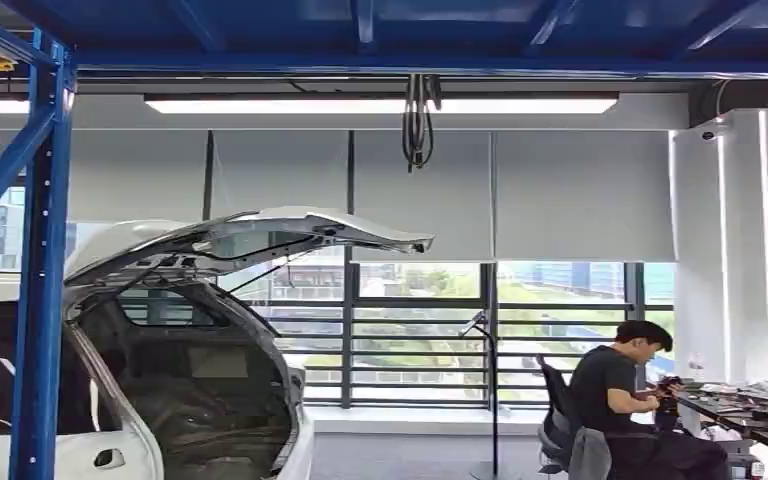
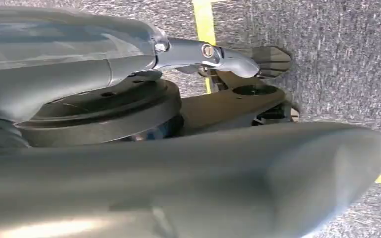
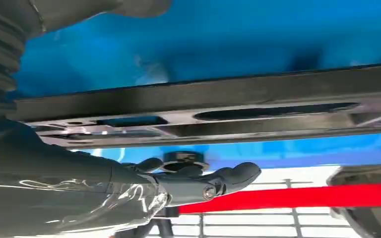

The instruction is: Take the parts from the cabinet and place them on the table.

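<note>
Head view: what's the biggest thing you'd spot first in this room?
A white car with its rear hatch lifted fills the lower left, behind a blue steel frame post. At the lower right, a person in a black shirt sits at a cluttered dark table by the windows.

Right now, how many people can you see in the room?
1. A person sits on a chair at the cluttered table on the right, near the windows. Someone else could be hidden behind the white car.
</note>
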### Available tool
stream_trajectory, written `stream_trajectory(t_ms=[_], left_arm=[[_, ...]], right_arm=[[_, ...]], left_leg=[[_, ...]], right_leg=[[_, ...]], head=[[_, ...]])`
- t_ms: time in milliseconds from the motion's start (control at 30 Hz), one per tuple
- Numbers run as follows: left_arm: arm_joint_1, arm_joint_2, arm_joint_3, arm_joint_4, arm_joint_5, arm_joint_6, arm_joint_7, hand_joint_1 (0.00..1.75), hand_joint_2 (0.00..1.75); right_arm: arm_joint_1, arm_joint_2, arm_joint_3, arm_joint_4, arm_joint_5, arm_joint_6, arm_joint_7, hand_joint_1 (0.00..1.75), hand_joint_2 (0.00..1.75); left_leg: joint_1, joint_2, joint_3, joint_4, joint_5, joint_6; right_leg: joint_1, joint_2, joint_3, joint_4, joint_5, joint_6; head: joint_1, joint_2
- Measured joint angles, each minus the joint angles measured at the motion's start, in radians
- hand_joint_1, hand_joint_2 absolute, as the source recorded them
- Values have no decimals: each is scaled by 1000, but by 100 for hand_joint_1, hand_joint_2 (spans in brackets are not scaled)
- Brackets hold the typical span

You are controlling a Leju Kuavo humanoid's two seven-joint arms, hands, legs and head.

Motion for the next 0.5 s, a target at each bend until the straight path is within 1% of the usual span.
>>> stream_trajectory(t_ms=[133,167,200,367,500], left_arm=[[0,0,4,0,-17,0,-1,0,0],[-1,0,6,0,-19,0,-1,0,0],[-1,0,8,0,-21,0,-1,0,0],[-1,1,11,0,-32,-4,-6,0,0],[-1,2,18,0,-33,-6,-9,0,0]], right_arm=[[-12,13,-33,52,80,-32,22,0,175],[-17,17,-42,64,93,-32,27,10,175],[-24,20,-47,76,100,-32,27,175,175],[-51,22,-71,142,113,-17,21,175,175],[-79,22,-85,188,131,-37,6,175,175]], left_leg=[[0,0,0,0,0,0],[0,0,0,0,0,0],[0,0,0,0,0,0],[0,0,0,0,0,0],[0,0,1,0,0,0]], right_leg=[[0,0,0,0,0,0],[0,0,0,0,0,0],[0,0,0,0,0,0],[0,0,0,0,0,0],[0,0,0,0,0,0]], head=[[0,0],[0,0],[0,0],[0,0],[0,0]])
